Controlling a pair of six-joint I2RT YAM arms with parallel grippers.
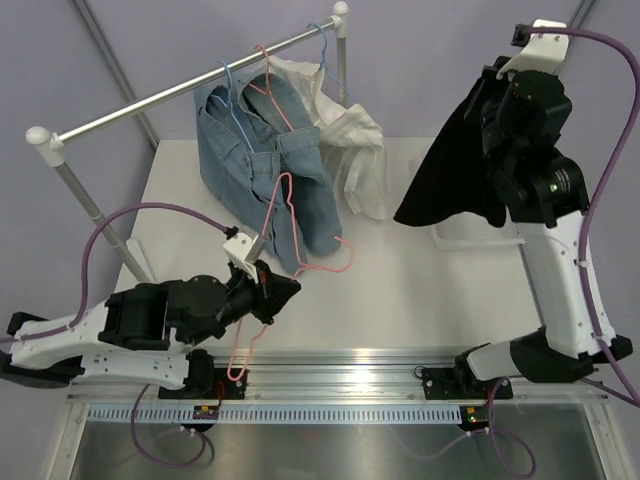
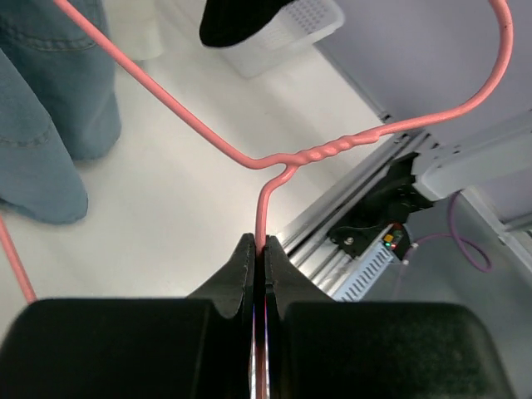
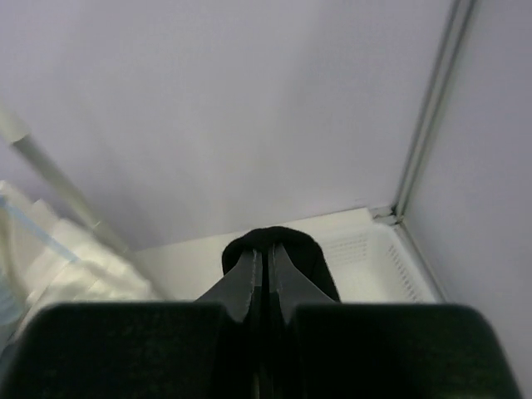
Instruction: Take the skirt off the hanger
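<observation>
The pink wire hanger is held high over the near-left part of the table, bare of clothing. My left gripper is shut on one of its wires just below the twisted neck; the hook curves away to the right. The black skirt hangs free at the right, apart from the hanger, above a white basket. My right gripper is raised high and shut on a fold of the skirt, which bulges past the fingertips.
A clothes rack's rail crosses the back left. Blue jeans and a white shirt hang from it on wire hangers and drape onto the table. The rack's post stands at the left.
</observation>
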